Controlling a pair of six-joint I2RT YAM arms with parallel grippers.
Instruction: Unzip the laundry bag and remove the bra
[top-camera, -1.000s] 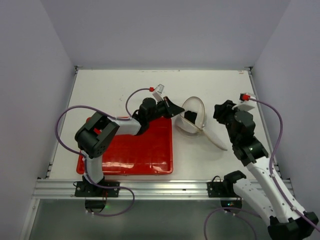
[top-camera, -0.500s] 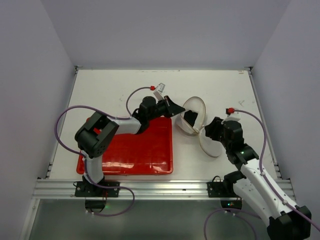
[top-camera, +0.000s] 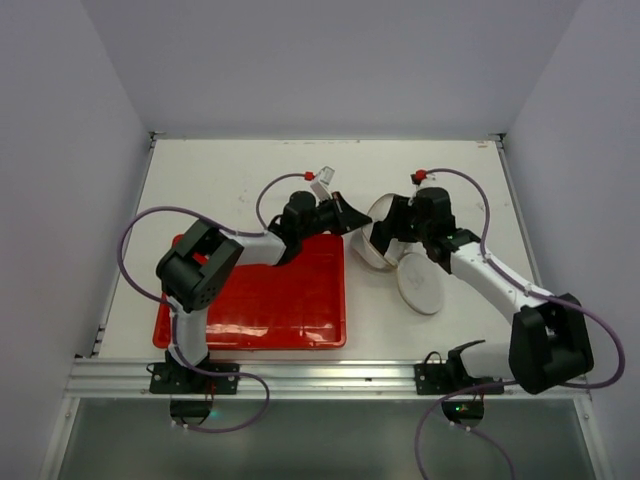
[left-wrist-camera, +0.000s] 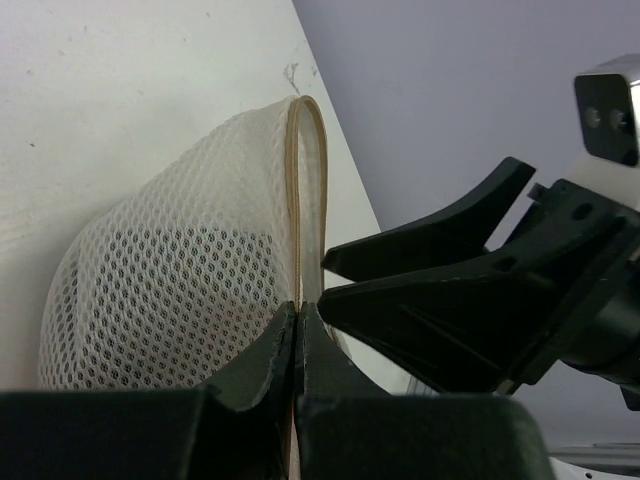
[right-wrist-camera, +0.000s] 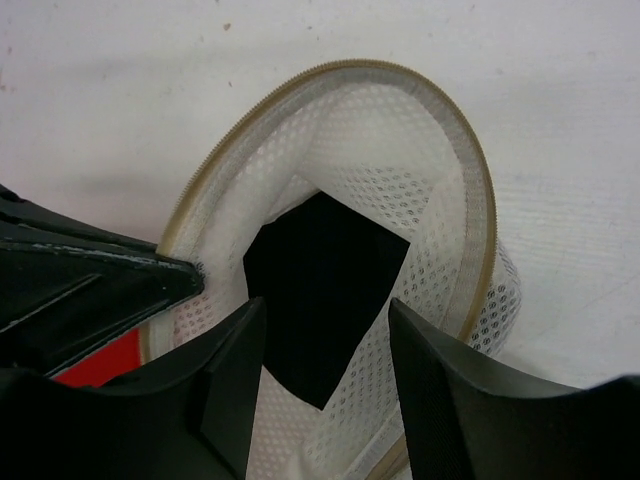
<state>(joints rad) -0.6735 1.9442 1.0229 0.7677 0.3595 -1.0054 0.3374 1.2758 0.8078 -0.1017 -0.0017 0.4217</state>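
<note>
The laundry bag (top-camera: 371, 250) stands unzipped on the table, its round mesh lid (top-camera: 420, 284) lying flat beside it. My left gripper (top-camera: 352, 220) is shut on the bag's tan zipper rim (left-wrist-camera: 300, 200) and holds the opening upright. In the right wrist view the bra (right-wrist-camera: 325, 275) shows as a black fold inside the white mesh (right-wrist-camera: 440, 200). My right gripper (right-wrist-camera: 325, 312) hangs open just over that opening, one finger on each side of the black fabric, touching nothing that I can see. The top view hides only part of the bra under this gripper (top-camera: 386, 228).
The red tray (top-camera: 260, 310) lies at the left, right against the bag, under my left forearm. Walls close the table in on three sides. The right arm (top-camera: 480, 270) stretches across the table's right half.
My right arm swung in from the right side to above the bag's mouth and its jaws widened. The mesh lid dropped flat onto the table. The left gripper kept its pinch.
</note>
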